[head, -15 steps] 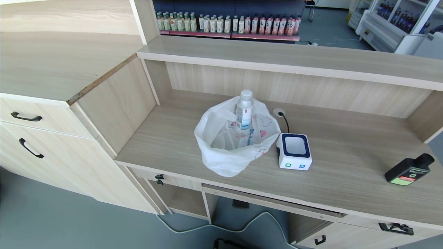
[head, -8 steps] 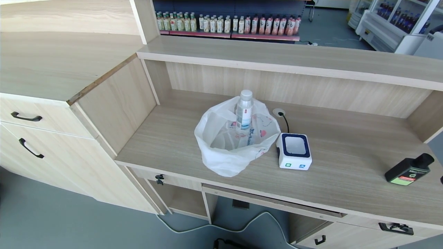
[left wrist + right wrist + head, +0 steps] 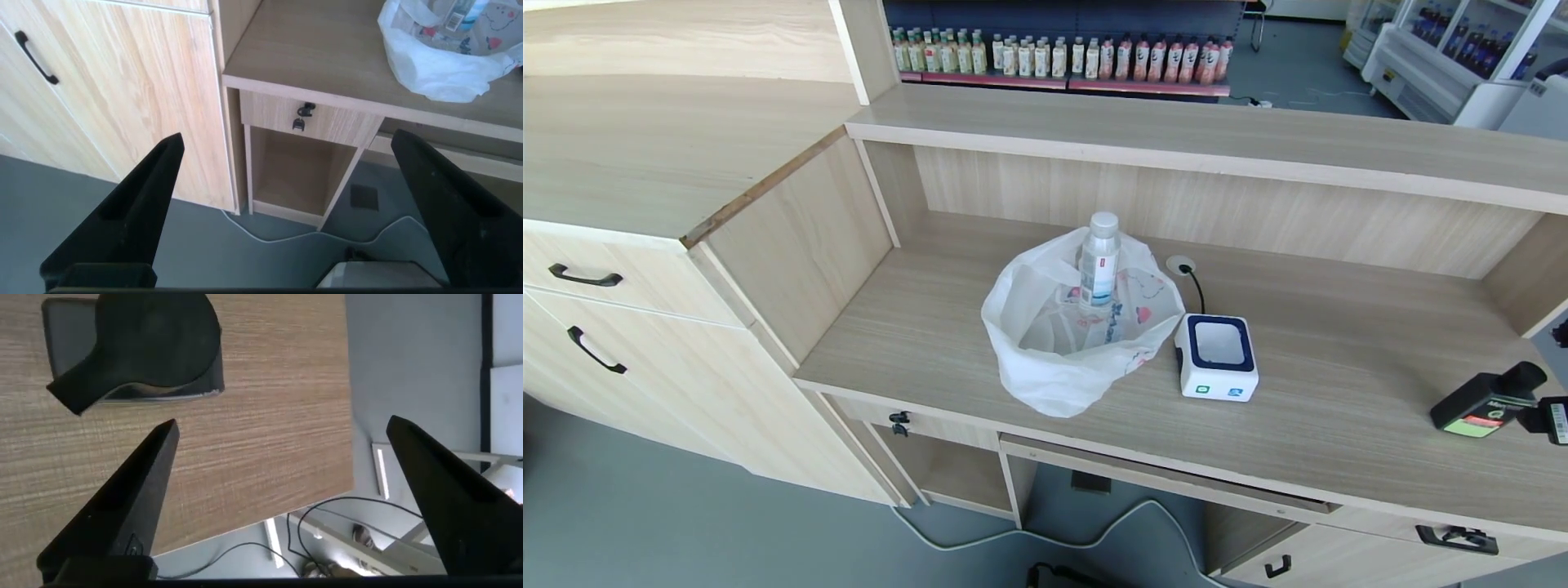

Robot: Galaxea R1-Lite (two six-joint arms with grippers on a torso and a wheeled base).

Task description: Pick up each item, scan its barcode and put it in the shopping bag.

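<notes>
A black bottle [image 3: 1486, 400] with a green label lies on its side at the far right of the wooden counter [image 3: 1339, 392]; its black cap [image 3: 151, 339] is close to the camera in the right wrist view. My right gripper [image 3: 282, 498] hangs open just past that cap, over the counter's right end, holding nothing; part of it [image 3: 1553, 418] shows at the head view's right edge. A white shopping bag [image 3: 1054, 359] stands mid-counter with a clear bottle [image 3: 1100, 261] upright inside. The white scanner [image 3: 1217, 357] sits to the right of the bag. My left gripper [image 3: 286, 220] is open and raised, in front of the counter.
A cable runs from the scanner to a grommet [image 3: 1181, 265] behind it. Cabinet drawers [image 3: 588, 318] stand to the left, and a raised shelf [image 3: 1176, 131] tops the counter's back wall. A keyed drawer [image 3: 304, 121] sits under the counter's front edge.
My right gripper has come into the head view at the right edge, beside the black bottle's cap. The bag, the scanner and both bottles have stayed put.
</notes>
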